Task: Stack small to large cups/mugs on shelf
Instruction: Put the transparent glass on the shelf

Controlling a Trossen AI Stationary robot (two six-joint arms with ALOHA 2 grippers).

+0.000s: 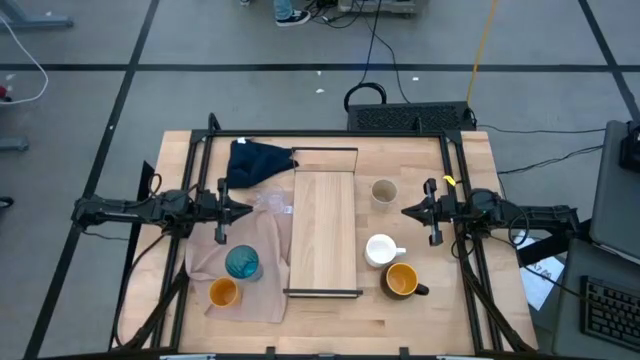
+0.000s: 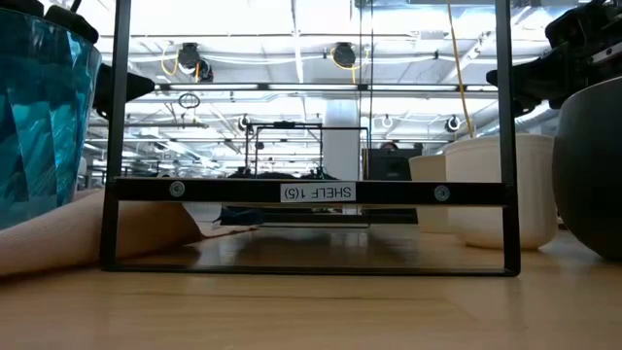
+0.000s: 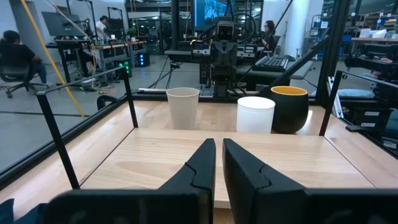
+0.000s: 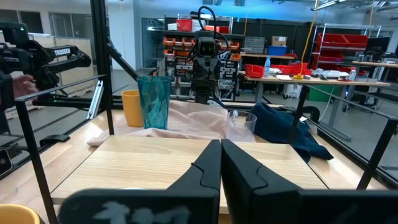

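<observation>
The light-wood shelf (image 1: 324, 232) with a black frame lies in the table's middle. To its right stand the beige-grey cup (image 1: 384, 192), the white mug (image 1: 381, 250) and the dark-handled orange mug (image 1: 401, 281). To its left, on a beige cloth (image 1: 205, 262), stand the teal ribbed tumbler (image 1: 242, 263) and the small orange cup (image 1: 223, 292). The clear glass (image 4: 241, 126) stands at the cloth's far end. My left gripper (image 1: 248, 209) is shut and empty, left of the shelf. My right gripper (image 1: 405, 211) is shut and empty, right of the shelf. Both point at the shelf.
A dark blue cloth (image 1: 258, 160) lies bunched at the far left of the shelf. Black frame posts (image 1: 212, 122) rise around the table. The shelf's top (image 3: 217, 152) is bare wood. Bare tabletop lies along the near edge (image 1: 330, 330).
</observation>
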